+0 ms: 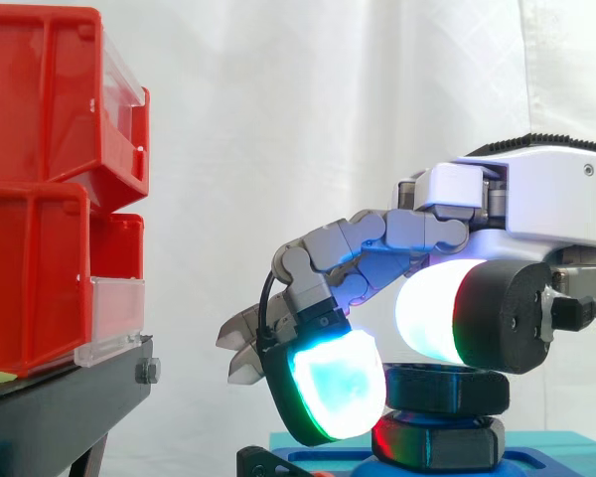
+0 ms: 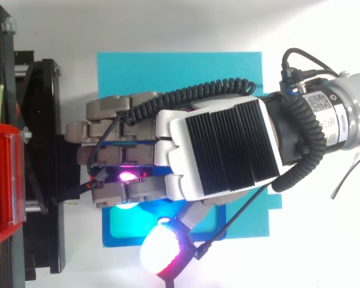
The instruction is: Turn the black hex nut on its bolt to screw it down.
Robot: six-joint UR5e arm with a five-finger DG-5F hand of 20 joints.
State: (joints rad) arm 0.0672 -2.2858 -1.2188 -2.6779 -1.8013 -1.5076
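Black hex nut, glossy and faceted, sits beneath the hand; whether it's gripped, cannot tell.

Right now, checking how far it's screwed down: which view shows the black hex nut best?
The side view: the black hex nut sits in profile under the hand. In the top view the hand lies over it.

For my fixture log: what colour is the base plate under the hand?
The base plate is blue, on a turquoise mat; best in the top view.
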